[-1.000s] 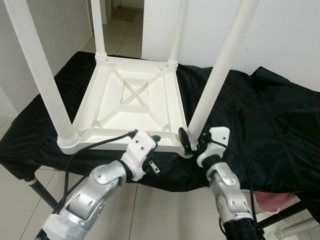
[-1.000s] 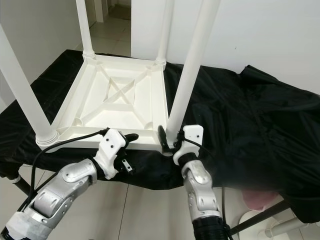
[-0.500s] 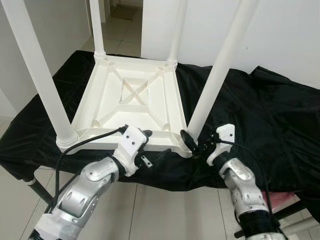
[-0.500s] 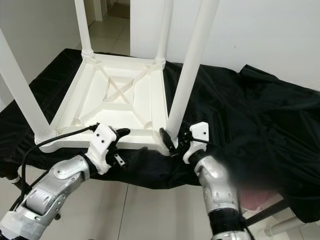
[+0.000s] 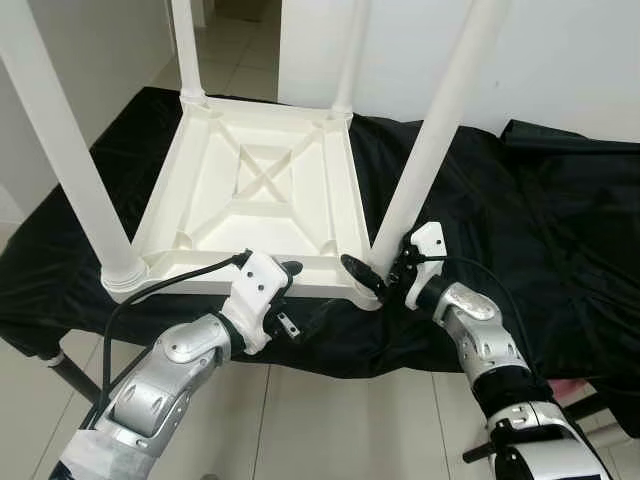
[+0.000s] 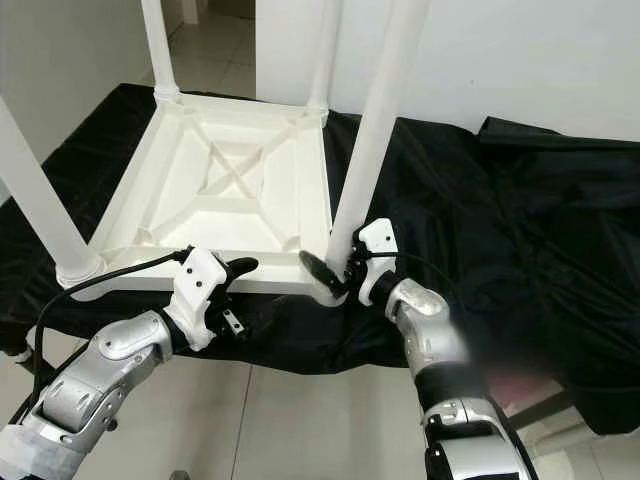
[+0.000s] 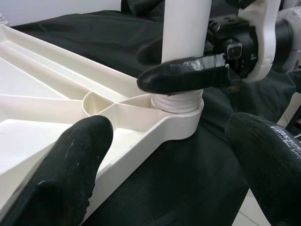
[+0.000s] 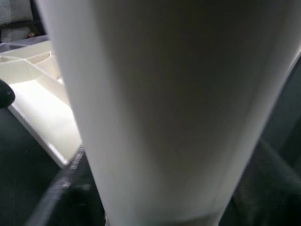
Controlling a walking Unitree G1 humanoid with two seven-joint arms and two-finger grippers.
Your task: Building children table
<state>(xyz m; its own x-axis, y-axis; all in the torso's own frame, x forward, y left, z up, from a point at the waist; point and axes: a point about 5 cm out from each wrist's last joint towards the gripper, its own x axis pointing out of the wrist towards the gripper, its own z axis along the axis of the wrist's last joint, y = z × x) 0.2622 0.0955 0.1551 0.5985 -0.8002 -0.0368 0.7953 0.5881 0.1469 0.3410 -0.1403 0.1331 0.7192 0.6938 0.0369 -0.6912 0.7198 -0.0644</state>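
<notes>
Since a second ago, the right gripper (image 5: 378, 276) has swung in from the right side of the near right leg (image 5: 437, 125); its arm now reaches in at a slant rather than from straight below. Its black fingers (image 7: 188, 75) sit on either side of that leg's base, one pressed against the threaded collar just above the corner socket (image 7: 181, 120), clamped on the leg. The left gripper (image 5: 295, 295) has slid a little left along the near edge of the table; its two fingers (image 7: 70, 160) are apart, one over the white rim and one out over the black cloth (image 5: 520, 200), holding nothing.

The white plastic children's table (image 5: 255, 195) lies upside down on the cloth-covered tabletop, its ribbed underside facing up with a cross brace in the middle. Four white legs stand upward from its corners. A black cable (image 5: 150, 290) loops from the left wrist down past the near left leg (image 5: 65, 150). Pale floor tiles (image 5: 310, 420) show below the tabletop's edge
</notes>
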